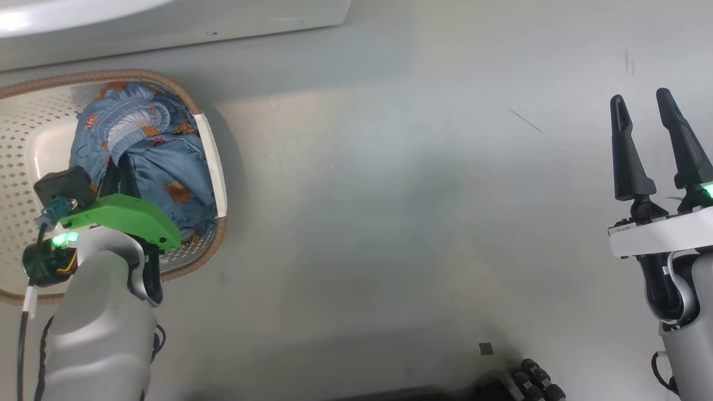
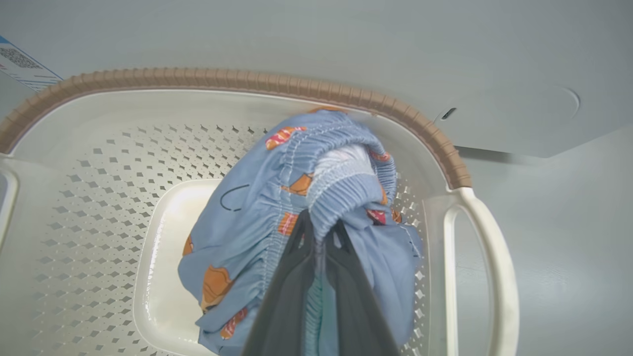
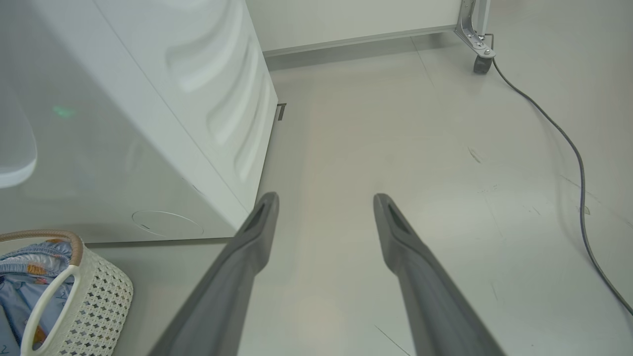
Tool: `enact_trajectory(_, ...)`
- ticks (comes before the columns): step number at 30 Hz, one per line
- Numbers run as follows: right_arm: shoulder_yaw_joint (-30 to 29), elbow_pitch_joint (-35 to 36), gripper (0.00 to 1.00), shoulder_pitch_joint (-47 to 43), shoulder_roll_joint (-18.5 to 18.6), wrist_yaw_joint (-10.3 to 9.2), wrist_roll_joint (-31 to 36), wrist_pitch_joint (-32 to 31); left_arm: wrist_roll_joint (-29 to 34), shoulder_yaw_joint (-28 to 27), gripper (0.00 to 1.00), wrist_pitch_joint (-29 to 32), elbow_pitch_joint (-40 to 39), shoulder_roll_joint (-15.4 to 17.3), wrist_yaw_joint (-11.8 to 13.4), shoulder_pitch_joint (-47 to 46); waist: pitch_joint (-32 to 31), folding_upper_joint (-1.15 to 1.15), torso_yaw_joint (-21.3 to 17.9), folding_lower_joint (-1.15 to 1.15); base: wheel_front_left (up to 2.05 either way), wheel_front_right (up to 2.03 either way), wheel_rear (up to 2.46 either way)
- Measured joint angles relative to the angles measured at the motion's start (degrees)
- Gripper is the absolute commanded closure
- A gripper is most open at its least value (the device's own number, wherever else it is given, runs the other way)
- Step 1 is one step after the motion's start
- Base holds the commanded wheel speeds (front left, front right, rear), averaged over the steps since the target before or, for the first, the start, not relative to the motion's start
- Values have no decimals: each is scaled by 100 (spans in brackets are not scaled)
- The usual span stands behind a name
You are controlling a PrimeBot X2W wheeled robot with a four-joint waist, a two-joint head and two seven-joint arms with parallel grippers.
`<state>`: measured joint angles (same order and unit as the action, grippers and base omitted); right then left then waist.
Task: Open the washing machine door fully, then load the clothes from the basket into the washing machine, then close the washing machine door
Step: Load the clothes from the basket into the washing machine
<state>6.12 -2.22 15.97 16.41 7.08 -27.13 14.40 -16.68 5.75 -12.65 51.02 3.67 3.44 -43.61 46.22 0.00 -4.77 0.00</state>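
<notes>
The cream basket (image 1: 33,156) stands on the floor in front of the white washing machine (image 1: 167,28). The blue printed clothes (image 1: 167,161) lie bunched at its right end. My left gripper (image 1: 120,167) reaches down into the basket and is shut on the clothes' gathered elastic waistband (image 2: 341,193). In the left wrist view its dark fingers (image 2: 292,277) pinch the fabric of the clothes (image 2: 247,217) inside the basket (image 2: 247,81). My right gripper (image 1: 640,97) hovers open over bare floor far to the right, holding nothing. The washing machine door is out of view.
In the right wrist view the washing machine's side (image 3: 148,99) fills the left, with the basket (image 3: 99,296) at its foot. A dark cable (image 3: 578,173) runs across the floor from a castor (image 3: 478,64) at the far right. Dark parts of my base (image 1: 529,381) show below.
</notes>
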Motion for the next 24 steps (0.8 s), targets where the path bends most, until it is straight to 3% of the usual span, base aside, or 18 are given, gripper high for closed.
enact_trajectory(15,30,-185,0,-265,-15,0,36,0,-100,-11,100,-176,-414,-121,-238,758,-1072,0,259,0,0,0,0)
enact_trajectory(24,30,-287,0,-479,-67,0,43,0,-105,-233,100,-175,-1612,-166,-290,1217,-1715,0,393,0,0,0,0)
